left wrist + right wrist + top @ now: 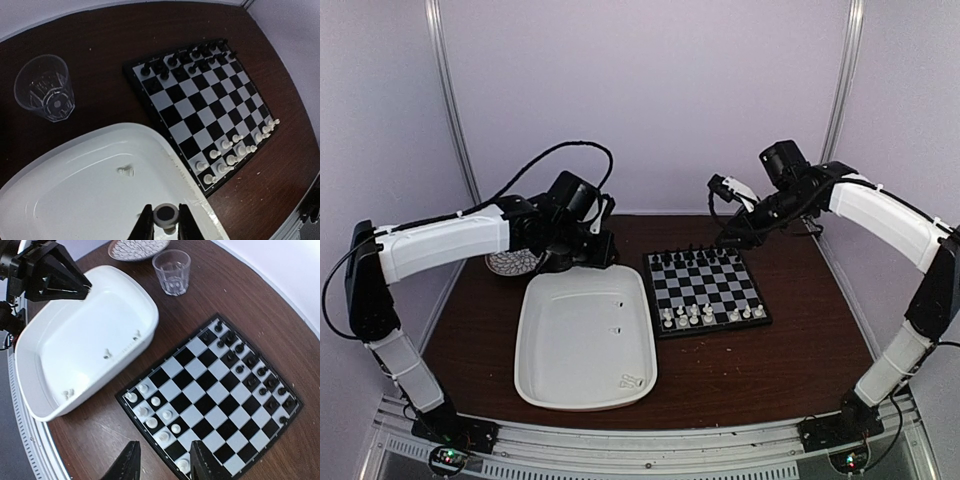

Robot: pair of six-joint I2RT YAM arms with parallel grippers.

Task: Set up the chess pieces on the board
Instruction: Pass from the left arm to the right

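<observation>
**White piece pinched over the tray, board half dressed**

From the top camera I see the left gripper (pixel 588 255) at the far rim of the white tray (pixel 570 345). The right gripper (pixel 738 232) is held up near the far side of the board (pixel 705 285). White chess pieces (pixel 705 316) fill part of the two near rows, and black chessmen (pixel 695 258) line the far side. A few stray pieces (pixel 630 381) lie in the tray.

On the left wrist camera, my fingers (pixel 145 227) are clamped on one white piece (pixel 166 214), seen end-on over the tray floor. The piece hangs above it. I judge this to be the pick-up step. Next I must carry the piece across to the right gripper and hand it over.

On the right wrist camera, the jaws stand apart with nothing between them, well above the board.

No brand, label or writing is legible in any view. The drinking glass (pixel 171 271) and patterned plate (pixel 137 247) look unmarked.
</observation>
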